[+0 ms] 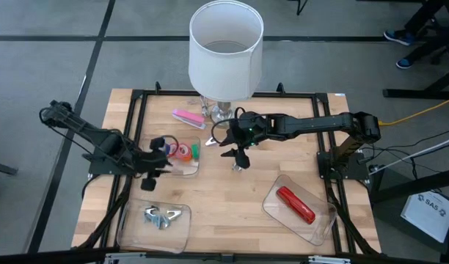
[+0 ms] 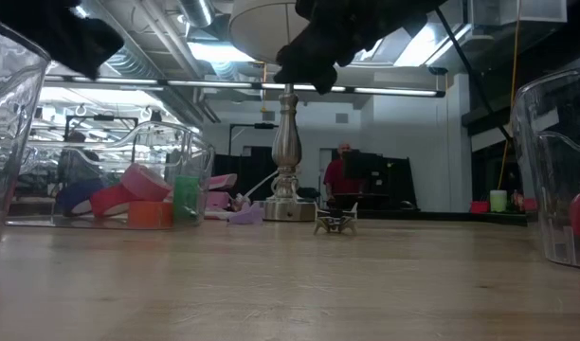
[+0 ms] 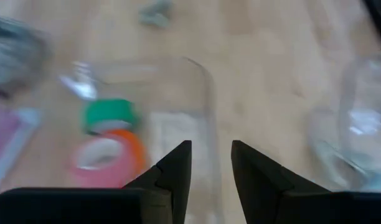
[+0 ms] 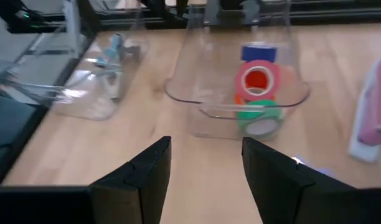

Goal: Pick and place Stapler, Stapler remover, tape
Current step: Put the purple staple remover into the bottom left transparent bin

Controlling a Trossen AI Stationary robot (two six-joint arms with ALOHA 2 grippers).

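The left gripper hovers at the clear tape tray, its fingers slightly apart and holding nothing. Inside lie the tape rolls. A nearer tray holds staple removers. The pink stapler lies beside the lamp. The right gripper hangs over a staple remover, jaws apart and empty. The red stapler rests in the right tray.

Left gripper, fingers parted and empty, hangs over a clear plastic tray on the wooden table, where green tape touches pink tape.
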